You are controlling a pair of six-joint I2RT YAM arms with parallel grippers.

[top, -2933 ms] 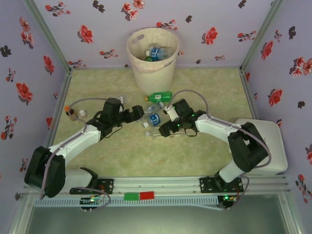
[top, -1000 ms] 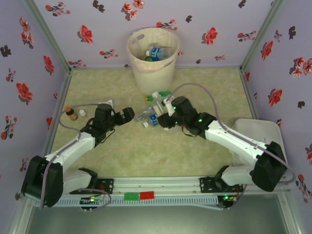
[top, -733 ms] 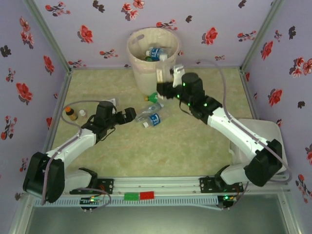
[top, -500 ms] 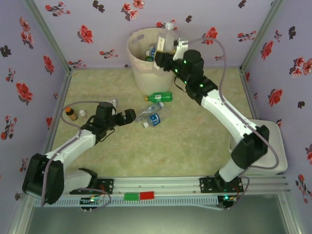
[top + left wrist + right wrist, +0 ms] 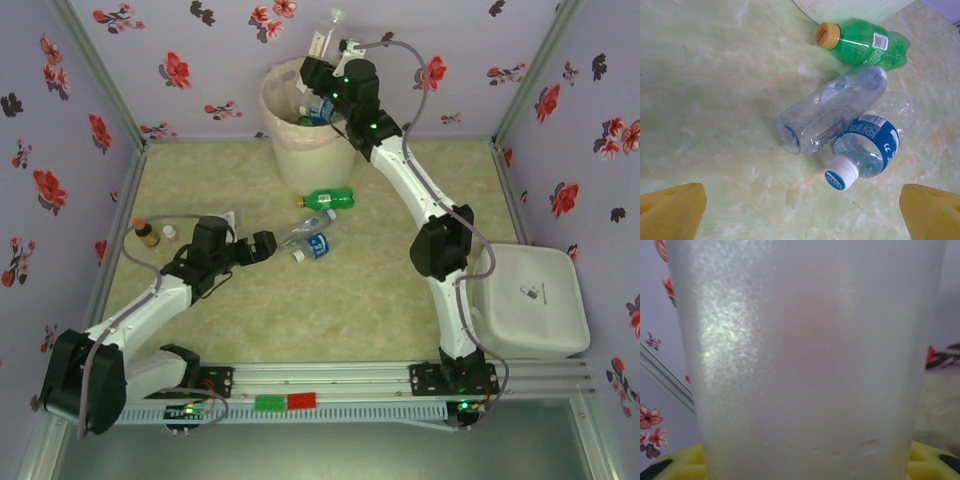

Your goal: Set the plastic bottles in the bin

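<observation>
My right gripper (image 5: 317, 63) is shut on a clear plastic bottle (image 5: 326, 30), held upright above the back rim of the pink-beige bin (image 5: 312, 150). In the right wrist view that bottle (image 5: 805, 360) is pressed close against the camera, frosted and blurred. Several bottles (image 5: 318, 110) lie inside the bin. On the table lie a green bottle (image 5: 328, 198) (image 5: 862, 44), a clear unlabelled bottle (image 5: 303, 229) (image 5: 832, 110) and a clear blue-label bottle (image 5: 318, 244) (image 5: 871, 143). My left gripper (image 5: 263, 245) (image 5: 802, 220) is open, low, just left of the two clear bottles.
A small amber bottle (image 5: 146, 233) and a small white-capped item (image 5: 168, 232) stand at the table's left edge. A white box (image 5: 530, 300) sits at the right, beside the right arm's base. Floral walls close in the back and both sides.
The right arm has lifted a clear bottle from the table's middle and swung it up and back over the bin. The left arm has barely moved.
</observation>
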